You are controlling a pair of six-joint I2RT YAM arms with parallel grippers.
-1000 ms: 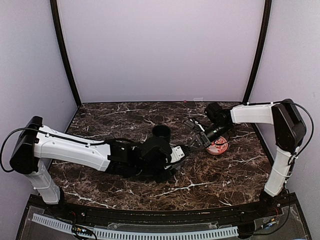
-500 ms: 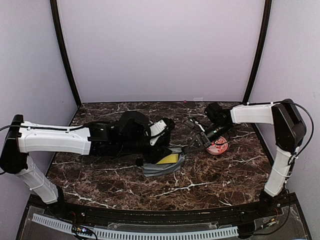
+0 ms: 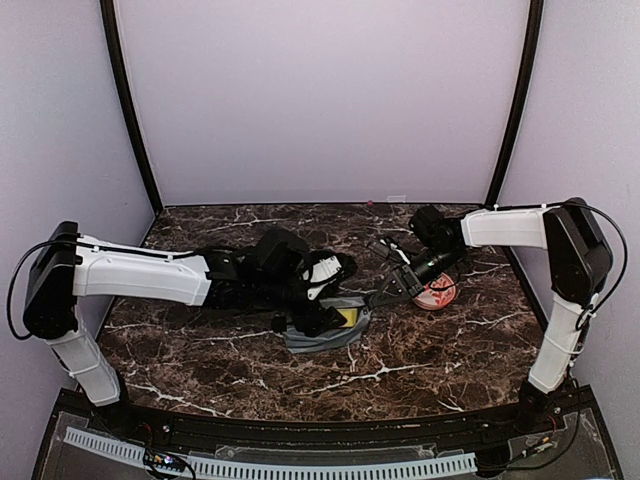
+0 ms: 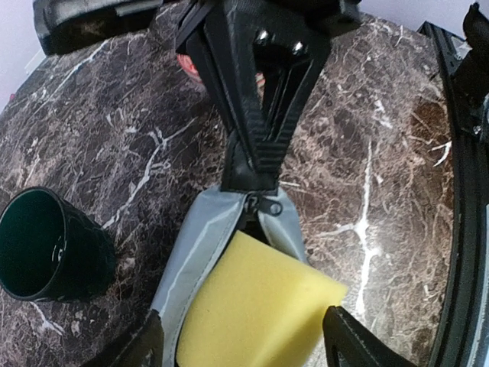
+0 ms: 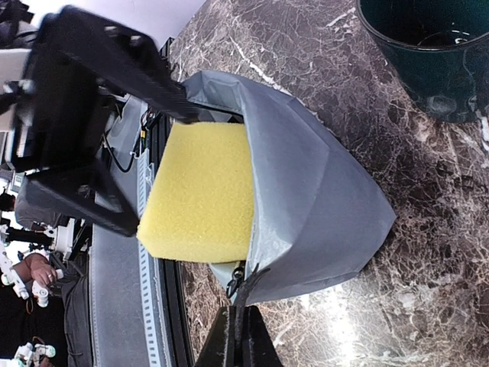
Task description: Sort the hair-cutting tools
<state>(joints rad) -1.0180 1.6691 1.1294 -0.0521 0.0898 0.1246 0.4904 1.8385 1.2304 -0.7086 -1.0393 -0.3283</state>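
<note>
The dark marble table carries a grey zip pouch lying on its side near the middle, its mouth gaping. A yellow sponge fills that mouth and sticks partly out. To the right sits the red-and-white plate, and a dark green cup stands just beyond the pouch.

The right claw is pressed together on the pouch's zip pull at the closed end, pinning the bag. The left claw is spread wide with one finger on either side of the sponge, and does not appear to touch it.

The hair-cutting tools are not plain in any view. A small pale thing lies on the table behind the right claw, too small to name. Nothing can be made out inside the pouch behind the sponge.

The step in hand looks like filling the pouch — getting the sponge into it. Sorting proper seems hardly begun.

The next move calls for the left claw to push the sponge further into the mouth. Meanwhile the right should hold the zip end firm — soft foam will squash, so a light squeeze may slip.
</note>
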